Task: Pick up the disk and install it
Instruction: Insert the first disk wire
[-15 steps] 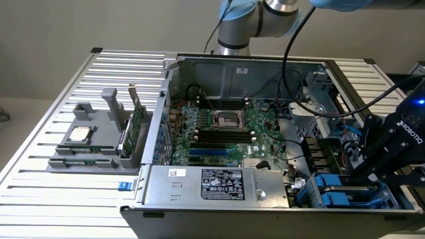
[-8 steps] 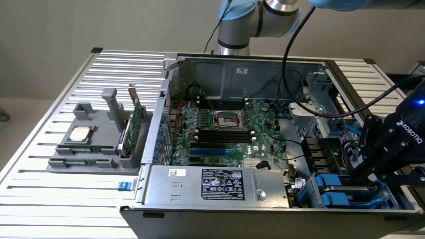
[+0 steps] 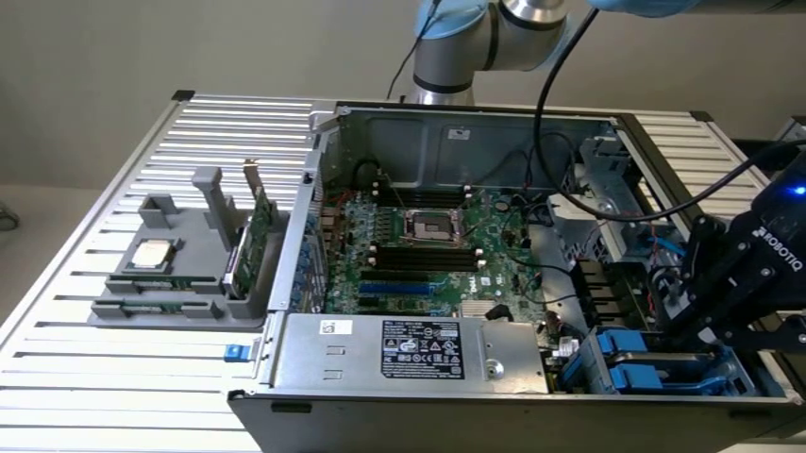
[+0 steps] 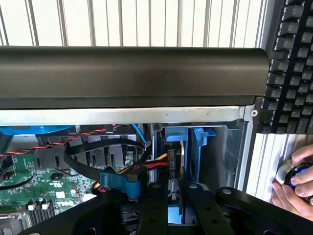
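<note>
My gripper [image 3: 690,319] hangs over the drive bays in the corner of the open computer case [image 3: 466,132] at the exterior view's right. In the wrist view the black fingers [image 4: 152,200] stand close together around a thin grey edge with a blue rim, the disk [image 4: 173,197], seen edge-on and upright. My gripper [image 4: 174,188] is shut on it. Just beyond it stand the blue plastic bay frames [image 4: 188,142] by the case wall. In the exterior view the gripper body hides most of the disk, and blue frames [image 3: 648,373] show below it.
Red, yellow and black cables with a blue connector [image 4: 120,181] run beside the fingers. The power supply [image 3: 416,351] and the motherboard [image 3: 428,245] fill the case. A grey holder [image 3: 154,253] with a chip and a green card [image 3: 260,236] stands on the slatted table. A keyboard [image 4: 293,63] and a hand [image 4: 296,178] lie outside the case.
</note>
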Robot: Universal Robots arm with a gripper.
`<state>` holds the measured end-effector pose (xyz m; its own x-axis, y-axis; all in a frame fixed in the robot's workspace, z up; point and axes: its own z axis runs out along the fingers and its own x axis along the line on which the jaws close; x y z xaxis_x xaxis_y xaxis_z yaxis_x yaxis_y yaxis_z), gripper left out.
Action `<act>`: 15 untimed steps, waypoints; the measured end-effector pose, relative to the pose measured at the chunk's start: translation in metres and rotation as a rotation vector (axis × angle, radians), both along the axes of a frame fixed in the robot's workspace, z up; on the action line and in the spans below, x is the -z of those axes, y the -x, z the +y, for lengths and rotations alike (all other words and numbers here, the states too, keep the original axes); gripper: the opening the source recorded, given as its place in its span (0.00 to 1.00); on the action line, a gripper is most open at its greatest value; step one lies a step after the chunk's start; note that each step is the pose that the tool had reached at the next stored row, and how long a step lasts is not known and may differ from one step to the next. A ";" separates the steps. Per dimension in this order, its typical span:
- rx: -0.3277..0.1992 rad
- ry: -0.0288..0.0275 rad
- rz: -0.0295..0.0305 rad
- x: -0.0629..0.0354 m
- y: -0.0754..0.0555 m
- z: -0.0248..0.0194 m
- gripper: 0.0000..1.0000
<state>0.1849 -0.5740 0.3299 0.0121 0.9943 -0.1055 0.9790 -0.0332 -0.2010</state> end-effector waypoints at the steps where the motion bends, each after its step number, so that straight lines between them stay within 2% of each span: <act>1: 0.000 -0.0019 -0.0002 -0.0001 0.000 0.0001 0.20; 11: -0.002 -0.0031 -0.0006 -0.0015 0.001 0.0002 0.20; 15: -0.011 -0.0060 -0.0031 -0.0011 0.001 0.0003 0.20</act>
